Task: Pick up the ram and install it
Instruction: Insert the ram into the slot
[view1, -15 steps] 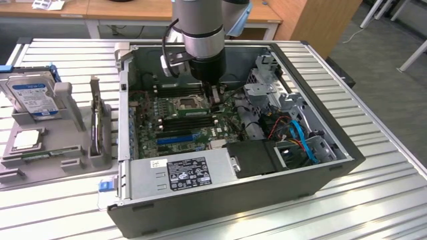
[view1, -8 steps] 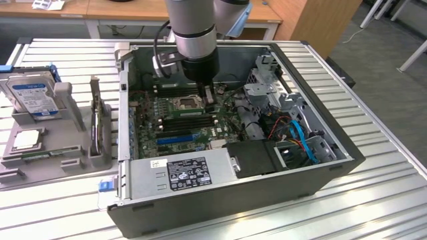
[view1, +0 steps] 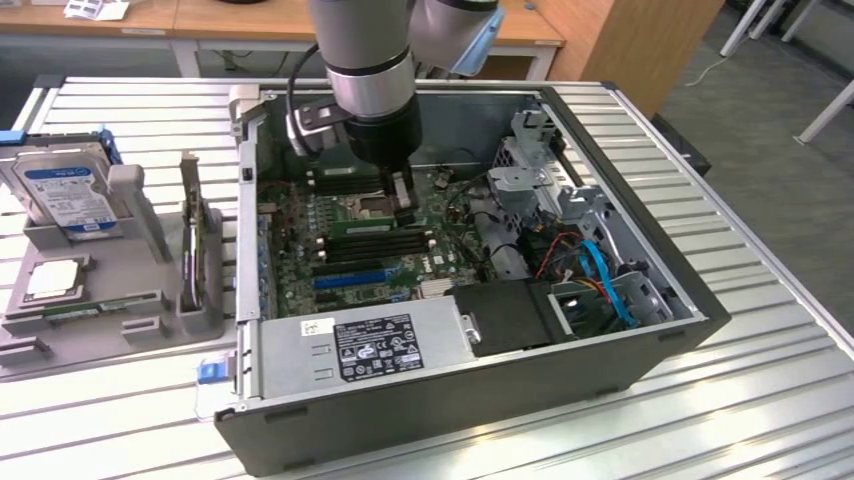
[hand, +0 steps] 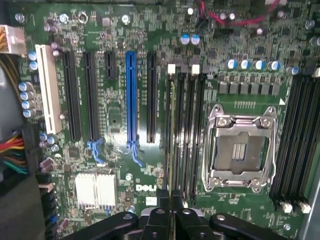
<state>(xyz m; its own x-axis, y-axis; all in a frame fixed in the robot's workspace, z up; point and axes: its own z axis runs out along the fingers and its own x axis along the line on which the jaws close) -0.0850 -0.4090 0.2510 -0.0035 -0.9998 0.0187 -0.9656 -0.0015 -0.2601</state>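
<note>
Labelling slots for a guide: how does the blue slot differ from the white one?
The blue slot is narrow and sits between black slots; the white slot is wider and lies outermost, beside a row of capacitors. Both are empty, long and parallel.

Case walls (view1: 467, 400) around open motherboard (view1: 300, 215)

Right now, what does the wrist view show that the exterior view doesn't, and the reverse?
Wrist view: the white slot, the Dell lettering, and, running from the jaws along the memory slots, a thin strip that is likely the ram edge-on. Exterior view: the hard drive, the power supply, the arm above the case. Both: the shut jaws over the motherboard, the blue slot and the memory slots.
</note>
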